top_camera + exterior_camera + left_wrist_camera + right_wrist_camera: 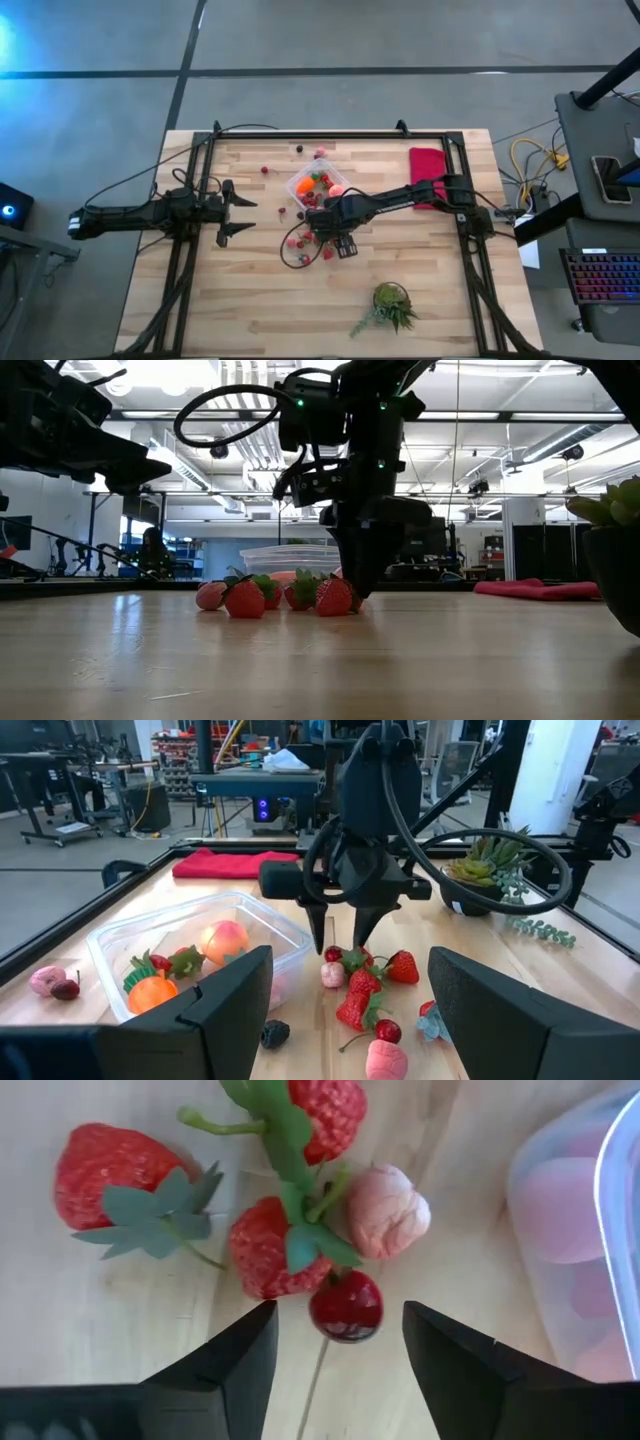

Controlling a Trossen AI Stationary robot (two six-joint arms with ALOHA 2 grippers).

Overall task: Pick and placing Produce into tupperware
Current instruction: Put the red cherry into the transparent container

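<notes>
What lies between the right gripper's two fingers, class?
In the right wrist view, a dark red cherry lies on the bare wood between the right gripper fingers, which stand apart, beside a strawberry and a pink berry.

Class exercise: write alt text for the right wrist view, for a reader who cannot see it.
The right gripper, seen from its own wrist camera, has its two dark fingers either side of a small dark red cherry on the wooden table, not yet closed on it. Beyond lie three strawberries with green leaves and a pale pink berry; the clear tupperware shows at one edge.
</notes>
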